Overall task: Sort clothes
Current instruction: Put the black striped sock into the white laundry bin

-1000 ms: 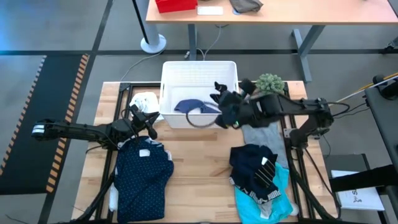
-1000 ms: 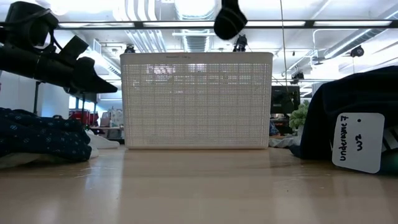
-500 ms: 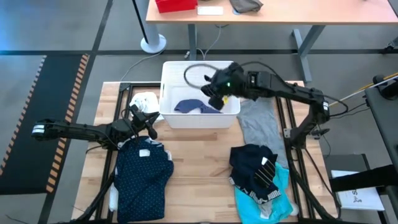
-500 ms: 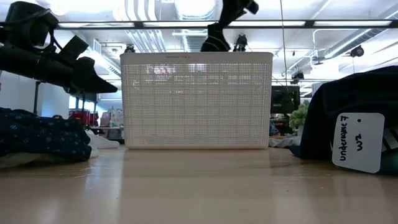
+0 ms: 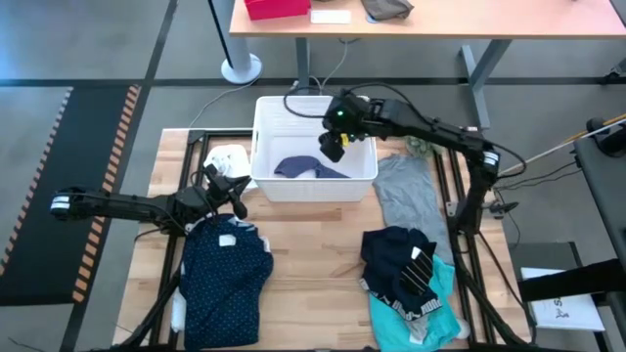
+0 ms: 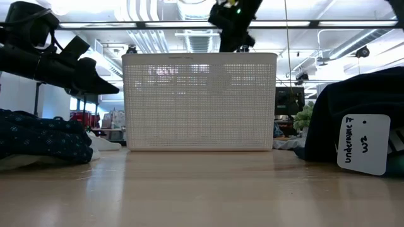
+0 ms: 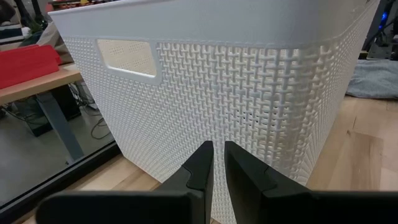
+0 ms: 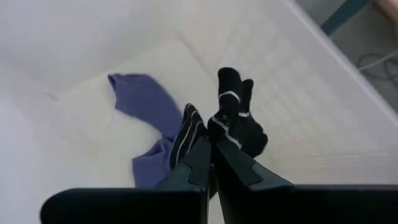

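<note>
My right gripper (image 5: 334, 143) hangs over the white slatted basket (image 5: 262, 117) and is shut on dark striped pieces (image 8: 231, 122). A blue-violet garment (image 5: 298, 168) lies on the basket's floor. My left gripper (image 5: 241, 190) is shut and empty, close to the basket's left near corner (image 7: 249, 99), above the navy dotted shirt (image 5: 225, 279). The grey tee (image 5: 406, 196) lies flat right of the basket. A dark navy pile (image 5: 399, 259) lies on the turquoise piece (image 5: 421, 308). A small white cloth (image 5: 226, 157) lies left of the basket. My right gripper pinches the dark striped pieces by their upper end (image 8: 214, 133) between its two fingers, coming from above and pointing down into the basket. The pieces hang below the fingertips (image 8: 200, 151), clear of the basket's floor, in two or three limp strands.
The fuzzy green ball (image 5: 423, 145) sits behind the right arm at the basket's far right. A desk (image 5: 430, 20) stands beyond the table. A labelled tag (image 6: 364, 144) hangs on the dark pile. Bare wood shows at the table's near middle (image 5: 313, 293).
My right gripper has swung from the basket's near right corner toward the table's far edge and left, over the inside of the basket, carrying the dark striped pieces hanging below it. The green ball has become partly covered by the arm.
</note>
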Tool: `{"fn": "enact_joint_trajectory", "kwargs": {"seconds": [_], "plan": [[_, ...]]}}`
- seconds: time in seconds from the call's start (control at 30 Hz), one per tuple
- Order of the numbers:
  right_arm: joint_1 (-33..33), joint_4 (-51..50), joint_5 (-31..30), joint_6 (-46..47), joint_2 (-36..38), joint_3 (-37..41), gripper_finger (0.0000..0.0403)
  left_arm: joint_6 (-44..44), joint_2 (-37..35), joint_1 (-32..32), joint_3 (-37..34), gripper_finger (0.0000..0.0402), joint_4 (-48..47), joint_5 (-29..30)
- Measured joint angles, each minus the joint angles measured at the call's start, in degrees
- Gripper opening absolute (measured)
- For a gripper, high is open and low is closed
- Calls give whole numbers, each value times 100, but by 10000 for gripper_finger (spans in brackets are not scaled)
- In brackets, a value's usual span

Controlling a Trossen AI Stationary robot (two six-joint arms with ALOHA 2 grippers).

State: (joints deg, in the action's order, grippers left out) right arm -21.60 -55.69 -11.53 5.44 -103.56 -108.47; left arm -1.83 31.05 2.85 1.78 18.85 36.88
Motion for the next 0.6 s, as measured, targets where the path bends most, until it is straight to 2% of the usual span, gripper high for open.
{"fn": "enact_joint_trajectory", "kwargs": {"seconds": [0.3, 0.6], "plan": [[-131, 15, 300, -4, -582, 2, 0, 0, 0, -2, 0, 27, -5, 0], [-144, -12, 449, 64, -705, 4, 0, 0, 0, 0, 0, 27, -2, -1]]}}
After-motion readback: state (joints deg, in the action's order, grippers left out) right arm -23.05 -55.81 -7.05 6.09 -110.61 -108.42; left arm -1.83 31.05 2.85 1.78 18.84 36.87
